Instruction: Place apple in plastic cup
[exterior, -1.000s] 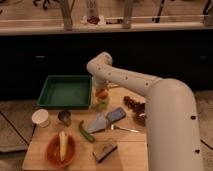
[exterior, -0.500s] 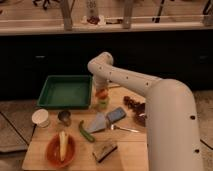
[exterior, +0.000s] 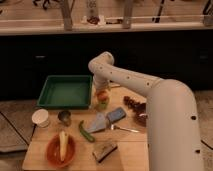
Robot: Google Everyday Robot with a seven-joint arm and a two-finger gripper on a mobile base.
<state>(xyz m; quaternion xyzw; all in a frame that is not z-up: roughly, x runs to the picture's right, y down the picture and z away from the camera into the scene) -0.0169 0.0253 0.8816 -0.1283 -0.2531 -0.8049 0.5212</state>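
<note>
The apple (exterior: 103, 96), small, round and orange-red, sits at the top of the light-green plastic cup (exterior: 102, 104), which stands on the wooden table right of the green tray. My gripper (exterior: 101, 88) hangs straight down from the white arm, directly above the apple and touching or nearly touching it. The arm reaches in from the right.
A green tray (exterior: 65, 91) lies left of the cup. A white cup (exterior: 41, 118) and a small metal cup (exterior: 64, 117) stand at the left. An orange bowl with a banana (exterior: 61, 148), a green pepper (exterior: 85, 132), a blue-grey spatula (exterior: 106, 120), a sponge (exterior: 105, 149) and dark fruit (exterior: 134, 103) lie around.
The arm and gripper stay over the cup, with barely any shift. The apple stays at the cup's top.
</note>
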